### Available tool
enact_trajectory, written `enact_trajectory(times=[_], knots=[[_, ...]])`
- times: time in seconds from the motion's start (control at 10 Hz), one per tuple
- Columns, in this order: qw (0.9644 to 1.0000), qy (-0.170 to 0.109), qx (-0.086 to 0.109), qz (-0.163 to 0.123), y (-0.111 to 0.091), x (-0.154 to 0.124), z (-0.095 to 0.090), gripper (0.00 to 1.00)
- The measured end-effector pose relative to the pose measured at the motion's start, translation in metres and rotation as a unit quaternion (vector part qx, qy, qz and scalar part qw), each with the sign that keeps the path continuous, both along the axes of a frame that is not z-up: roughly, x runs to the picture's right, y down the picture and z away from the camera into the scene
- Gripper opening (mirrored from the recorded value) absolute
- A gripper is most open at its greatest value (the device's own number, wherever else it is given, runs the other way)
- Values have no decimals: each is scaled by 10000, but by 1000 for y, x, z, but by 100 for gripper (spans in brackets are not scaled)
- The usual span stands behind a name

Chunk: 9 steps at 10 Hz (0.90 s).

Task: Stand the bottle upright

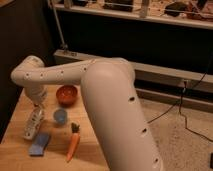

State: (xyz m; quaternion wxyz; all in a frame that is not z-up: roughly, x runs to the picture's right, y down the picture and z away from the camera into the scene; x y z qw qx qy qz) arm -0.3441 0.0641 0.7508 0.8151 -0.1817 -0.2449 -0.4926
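Camera view: the bottle [33, 123] hangs near the surface [95, 150] left edge, light, slick plastic by the look, the tool [39, 106] closed on its top end, while the orange bowl [66, 94] and blue cup [60, 116] look empty.

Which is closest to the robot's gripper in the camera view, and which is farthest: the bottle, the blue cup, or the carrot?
The gripper hangs over the table's left side.
1. The bottle, held in the gripper.
2. The blue cup, a bit to the right.
3. The carrot, farther right and nearer the front edge.
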Motion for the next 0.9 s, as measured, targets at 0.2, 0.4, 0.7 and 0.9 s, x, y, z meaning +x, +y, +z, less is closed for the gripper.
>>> enact_trajectory(times=[0.2,0.4,0.7,0.9], knots=[[9999,27,88,42,-6,6,-6,0],[9998,43,172,66,-11,9,-10,0],[9996,63,250,81,-15,11,-12,0],[9995,78,286,82,-17,12,-13,0]])
